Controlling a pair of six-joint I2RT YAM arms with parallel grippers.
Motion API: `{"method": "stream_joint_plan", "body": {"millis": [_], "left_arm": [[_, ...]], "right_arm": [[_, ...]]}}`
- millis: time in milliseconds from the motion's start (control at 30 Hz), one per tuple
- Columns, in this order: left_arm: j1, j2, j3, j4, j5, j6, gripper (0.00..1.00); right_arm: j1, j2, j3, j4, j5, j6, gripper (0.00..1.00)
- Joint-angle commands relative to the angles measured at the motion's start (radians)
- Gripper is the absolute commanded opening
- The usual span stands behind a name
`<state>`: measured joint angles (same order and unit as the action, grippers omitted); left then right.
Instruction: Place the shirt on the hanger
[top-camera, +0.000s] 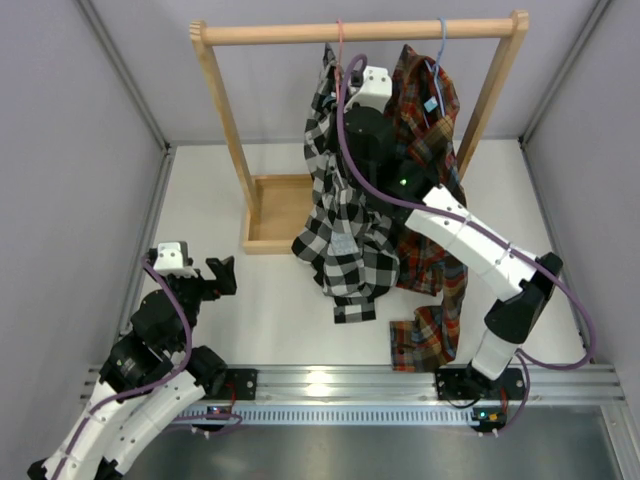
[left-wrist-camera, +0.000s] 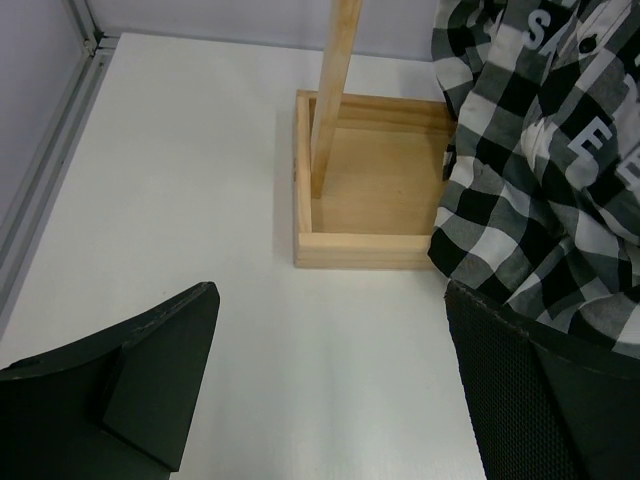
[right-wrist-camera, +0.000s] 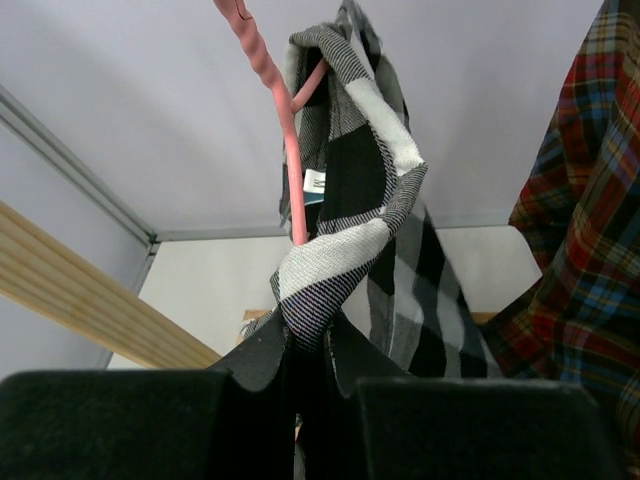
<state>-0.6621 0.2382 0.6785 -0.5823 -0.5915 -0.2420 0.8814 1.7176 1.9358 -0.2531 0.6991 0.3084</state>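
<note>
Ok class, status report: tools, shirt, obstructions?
Left tool open, well above table. Right tool shut on shirt by hanger. Plaid shirt hangs close alongside.

free: table (top-camera: 200, 220) left of tray (top-camera: 262, 246) | blocked: under rail (top-camera: 270, 35) — shirt (top-camera: 350, 245), plaid shirt (top-camera: 428, 330)

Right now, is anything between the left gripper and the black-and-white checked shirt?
Nothing visible does. Only bare white table lies between the open left gripper and the black-and-white checked shirt, whose hem hangs close beside it. The wooden rack base sits beside that path.
</note>
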Motion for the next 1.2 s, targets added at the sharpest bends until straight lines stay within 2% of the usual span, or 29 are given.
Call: {"method": "stream_joint_plan", "body": {"millis": [0, 167, 233, 300, 333, 367, 433, 500, 600, 633, 700, 733, 800, 867, 967, 1100, 1167], "left_arm": [[0.018, 0.007, -0.005, 0.055, 0.010, -0.011, 0.98], [0.027, 0.010, -0.005, 0.055, 0.016, -0.011, 0.98], [0.029, 0.009, -0.004, 0.055, 0.012, -0.013, 0.98], [0.033, 0.010, -0.005, 0.055, 0.010, -0.013, 0.98], [0.035, 0.012, -0.004, 0.053, 0.009, -0.013, 0.98], [0.038, 0.013, -0.005, 0.055, 0.009, -0.013, 0.98], [0.047, 0.019, -0.004, 0.055, 0.010, -0.013, 0.98], [0.062, 0.024, -0.002, 0.056, 0.012, -0.013, 0.98], [0.085, 0.027, -0.002, 0.055, 0.019, -0.013, 0.98], [0.088, 0.026, 0.000, 0.055, 0.021, -0.013, 0.98], [0.090, 0.024, -0.002, 0.053, 0.016, -0.014, 0.98], [0.091, 0.026, -0.002, 0.055, 0.015, -0.014, 0.98], [0.093, 0.029, -0.002, 0.053, 0.002, -0.014, 0.98], [0.098, 0.038, 0.004, 0.047, -0.011, -0.014, 0.98], [0.116, 0.053, 0.013, 0.041, -0.031, -0.019, 0.98], [0.171, 0.069, 0.018, 0.038, -0.016, -0.023, 0.98], [0.205, 0.079, 0.018, 0.042, 0.001, -0.025, 0.98]], "right_arm": [[-0.010, -0.075, -0.038, 0.077, -0.019, 0.041, 0.00], [0.007, -0.110, -0.090, 0.103, -0.015, 0.055, 0.02], [0.011, -0.127, -0.109, 0.109, -0.021, 0.057, 0.15], [0.013, -0.147, -0.127, 0.115, -0.024, 0.058, 0.22], [0.014, -0.168, -0.133, 0.118, -0.027, 0.057, 0.33], [0.014, -0.180, -0.146, 0.118, -0.036, 0.055, 0.38], [0.016, -0.222, -0.159, 0.118, -0.042, 0.052, 0.46], [0.016, -0.251, -0.187, 0.118, -0.053, 0.047, 0.46], [0.016, -0.314, -0.218, 0.094, -0.073, 0.028, 0.56], [0.014, -0.346, -0.222, 0.080, -0.076, 0.014, 0.65], [0.014, -0.377, -0.230, 0.025, -0.092, -0.006, 0.74], [0.014, -0.406, -0.228, 0.000, -0.117, -0.040, 0.86], [0.014, -0.437, -0.213, -0.095, -0.150, -0.083, 0.99], [0.014, -0.489, -0.205, -0.196, -0.182, -0.147, 1.00], [0.016, -0.610, -0.265, -0.254, -0.158, -0.244, 1.00], [0.014, -0.839, -0.371, -0.311, 0.006, -0.317, 0.99], [0.016, -0.909, -0.411, -0.336, 0.039, -0.341, 1.00]]}}
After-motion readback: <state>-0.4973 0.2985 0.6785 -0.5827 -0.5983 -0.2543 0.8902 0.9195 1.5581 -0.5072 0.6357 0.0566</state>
